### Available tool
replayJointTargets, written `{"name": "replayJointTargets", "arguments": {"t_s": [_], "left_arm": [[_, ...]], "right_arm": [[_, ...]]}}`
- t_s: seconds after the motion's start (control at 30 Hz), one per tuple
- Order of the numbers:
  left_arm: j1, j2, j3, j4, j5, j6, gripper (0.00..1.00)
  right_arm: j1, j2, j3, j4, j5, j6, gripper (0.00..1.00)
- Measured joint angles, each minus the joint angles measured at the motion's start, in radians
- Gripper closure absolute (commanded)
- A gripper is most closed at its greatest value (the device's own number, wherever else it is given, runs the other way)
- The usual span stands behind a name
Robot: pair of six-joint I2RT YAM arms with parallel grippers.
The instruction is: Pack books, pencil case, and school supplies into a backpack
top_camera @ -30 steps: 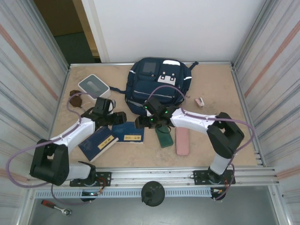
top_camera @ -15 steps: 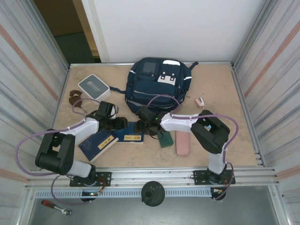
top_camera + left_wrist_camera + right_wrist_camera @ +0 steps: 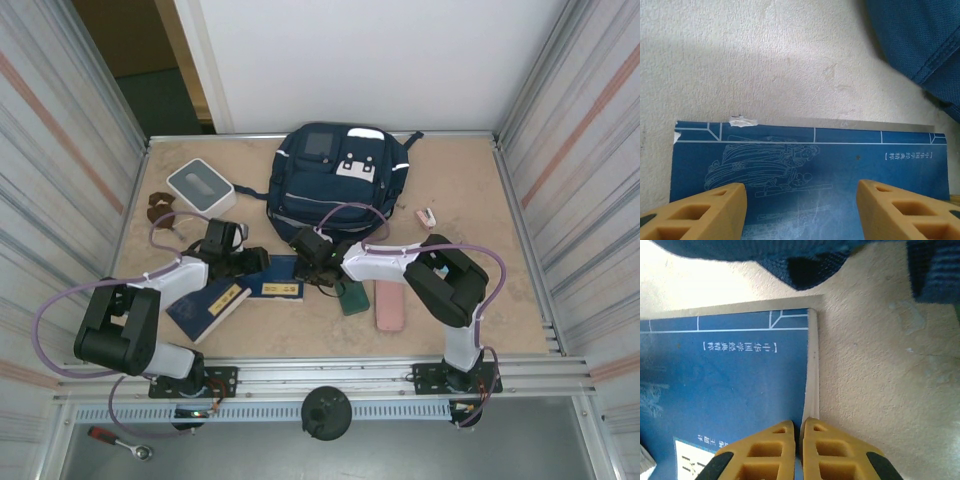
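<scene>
One book [image 3: 805, 150]: right tool [image 3: 799, 427] shut at edge, left tool [image 3: 800, 186] spread.

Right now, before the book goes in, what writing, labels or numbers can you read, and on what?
Nothing is legible enough to quote.
On the book: bracketed white characters on the cover, too blurred to read.
On its pale label: dark characters, cut off and blurred.
On the backpack: grey patch, no readable text.

Beige table [image 3: 470, 210] — backpack [image 3: 335, 175], two books [image 3: 205, 310], white box [image 3: 200, 186], pink case [image 3: 389, 303], green item [image 3: 352, 297].
</scene>
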Motion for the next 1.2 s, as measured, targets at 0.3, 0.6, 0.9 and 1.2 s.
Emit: {"name": "replayJointTargets", "arguments": {"t_s": [0.3,0.6,0.9,1.2], "left_arm": [[-0.004,-0.013,0.01,-0.007,0.019,-0.012,0.34],[-0.016,-0.123,0.056,-0.048,0.038,-0.034,0.31],[-0.016,-0.204,0.058,-0.004,0.084,0.024,0.26],[-0.016,-0.162,0.07,0.191,0.309,0.245,0.19]], "right_arm": [[-0.011,-0.056,-0.032,0.046,0.01,-0.082,1.0],[-0.089,-0.245,-0.046,-0.005,-0.062,-0.294,1.0],[-0.198,-0.322,-0.052,-0.126,-0.207,-0.568,1.0],[-0.3,-0.373,-0.009,-0.245,-0.365,-0.85,1.0]]}}
